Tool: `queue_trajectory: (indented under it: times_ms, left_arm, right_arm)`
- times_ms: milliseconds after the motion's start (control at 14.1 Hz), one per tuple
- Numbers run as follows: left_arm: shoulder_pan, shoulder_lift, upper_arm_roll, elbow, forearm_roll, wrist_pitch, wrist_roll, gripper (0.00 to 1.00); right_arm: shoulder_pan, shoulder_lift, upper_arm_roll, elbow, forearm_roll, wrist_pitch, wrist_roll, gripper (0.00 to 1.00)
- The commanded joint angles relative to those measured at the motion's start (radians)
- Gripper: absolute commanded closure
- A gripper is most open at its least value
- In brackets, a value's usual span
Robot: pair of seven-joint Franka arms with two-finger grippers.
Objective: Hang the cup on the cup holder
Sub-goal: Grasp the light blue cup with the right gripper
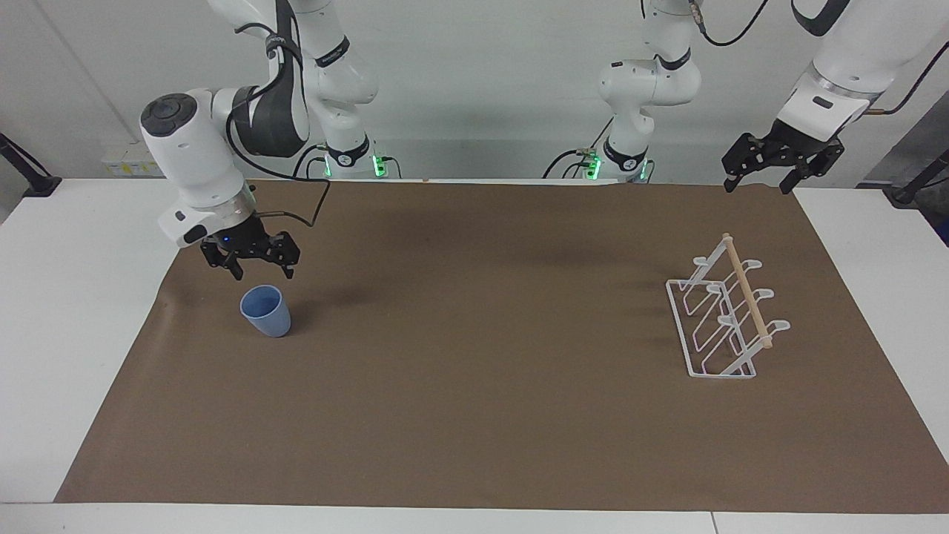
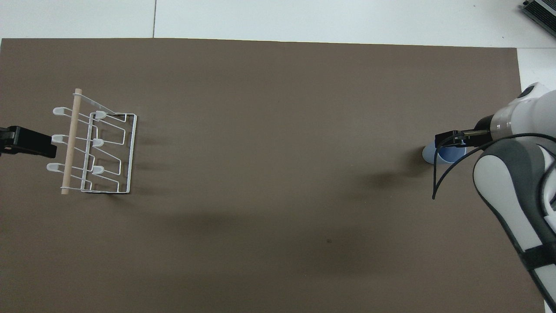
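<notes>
Right gripper (image 1: 250, 268) open over cup (image 1: 265, 311) | left gripper (image 1: 766, 169) waits open

White arms, grey joints, black cables, green base lights

A small blue cup (image 1: 265, 311) stands upright on a big brown mat (image 1: 474, 415), toward the right arm's end of the table (image 1: 67, 311). The right gripper (image 1: 252, 270) hangs just above the cup with its two fingers spread apart. It is not touching the cup. A white wire rack (image 1: 723, 320) with a wooden stick along its top stands on the mat toward the left arm's end, well apart from the cup. The left gripper (image 1: 764, 181) waits high up over the mat's edge, with its fingers spread apart too.
</notes>
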Motion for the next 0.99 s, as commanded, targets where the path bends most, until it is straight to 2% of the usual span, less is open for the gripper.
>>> queue_trajectory:
  times_ms: [0, 283, 707, 777, 919]
  left_arm:
    - [-0.006, -0.036, 0.003, -0.041, 0.017, -0.017, -0.017, 0.0]
    - [-0.006, -0.036, 0.003, -0.041, 0.017, -0.018, -0.014, 0.0]
    - [-0.008, -0.036, -0.002, -0.041, 0.017, -0.014, -0.014, 0.0]
    - [-0.008, -0.036, -0.002, -0.041, 0.017, -0.014, -0.012, 0.0]
    - [-0.008, -0.036, -0.002, -0.041, 0.017, -0.018, -0.012, 0.0]
  right_arm:
    - [-0.015, 0.01, 0.009, -0.063, -0.011, 0.096, -0.025, 0.0]
    - [0.001, 0.036, 0.011, -0.15, -0.011, 0.233, -0.016, 0.0]
    - [-0.005, 0.072, 0.011, -0.202, -0.011, 0.329, -0.016, 0.02]
    - [-0.009, 0.073, 0.011, -0.202, -0.011, 0.33, -0.016, 0.14]
    - [-0.01, 0.072, 0.009, -0.202, -0.011, 0.319, -0.014, 0.54]
